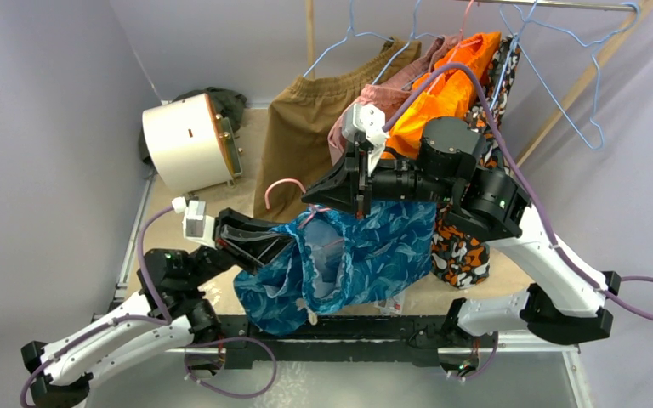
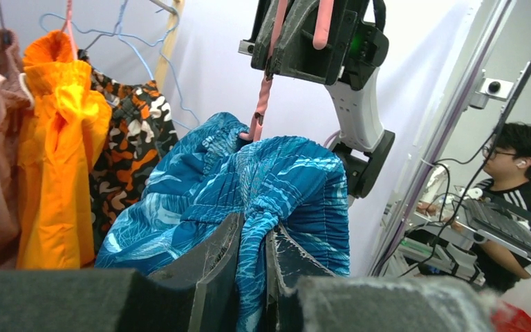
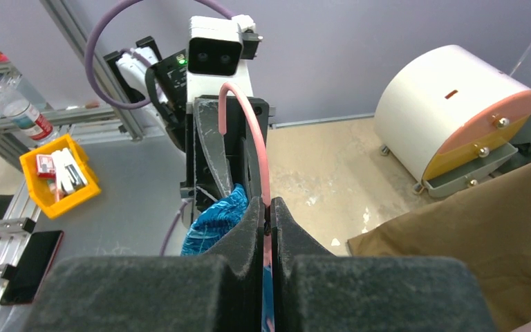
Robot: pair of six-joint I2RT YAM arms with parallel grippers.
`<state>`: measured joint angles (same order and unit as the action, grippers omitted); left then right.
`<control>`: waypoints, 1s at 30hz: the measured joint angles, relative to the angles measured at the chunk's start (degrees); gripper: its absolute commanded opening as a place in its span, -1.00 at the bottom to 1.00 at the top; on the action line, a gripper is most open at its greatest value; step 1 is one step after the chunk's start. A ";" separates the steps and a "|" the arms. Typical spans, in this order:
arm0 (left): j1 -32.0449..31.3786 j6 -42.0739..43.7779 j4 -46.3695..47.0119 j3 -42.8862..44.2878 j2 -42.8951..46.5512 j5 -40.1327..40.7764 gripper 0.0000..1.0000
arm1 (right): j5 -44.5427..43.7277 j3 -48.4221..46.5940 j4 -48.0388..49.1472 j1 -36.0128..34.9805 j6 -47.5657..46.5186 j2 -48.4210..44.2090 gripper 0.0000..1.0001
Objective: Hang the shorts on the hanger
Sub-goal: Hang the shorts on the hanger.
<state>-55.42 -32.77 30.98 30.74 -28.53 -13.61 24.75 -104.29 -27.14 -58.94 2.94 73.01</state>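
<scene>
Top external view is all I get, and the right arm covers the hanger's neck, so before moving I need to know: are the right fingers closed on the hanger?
Observer: Yes, the right wrist view shows the right fingers shut on the wire of the pink hanger just below its hook.
Operator: And the left side, any fabric?
Observer: Yes, in the left wrist view the blue shorts are bunched between the left fingers.
Operator: Is the hanger inside the shorts?
Observer: From the left wrist, the pink wire drops into a fold at the top of the shorts; how far it goes is hidden.
</scene>
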 measured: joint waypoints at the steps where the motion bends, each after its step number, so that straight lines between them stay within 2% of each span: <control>1: 0.00 0.48 -0.92 0.00 0.70 0.72 -0.65 | -0.28 0.09 0.20 0.02 0.00 -0.04 -1.00; 11: -0.02 2.54 -10.80 -0.42 8.31 7.96 -0.37 | -2.84 6.47 5.86 0.07 1.46 -4.46 -1.00; 25: -0.11 5.51 -26.32 6.03 7.67 9.27 -0.01 | -5.51 13.35 12.37 0.07 4.39 -9.73 -1.00; 30: -0.11 7.39 -32.52 10.08 8.24 9.66 0.01 | -6.32 14.84 14.16 0.07 4.98 -11.63 -1.00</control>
<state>-55.53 -25.39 -1.54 40.82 -20.29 -3.95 18.44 -89.45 -12.97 -58.87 7.92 61.39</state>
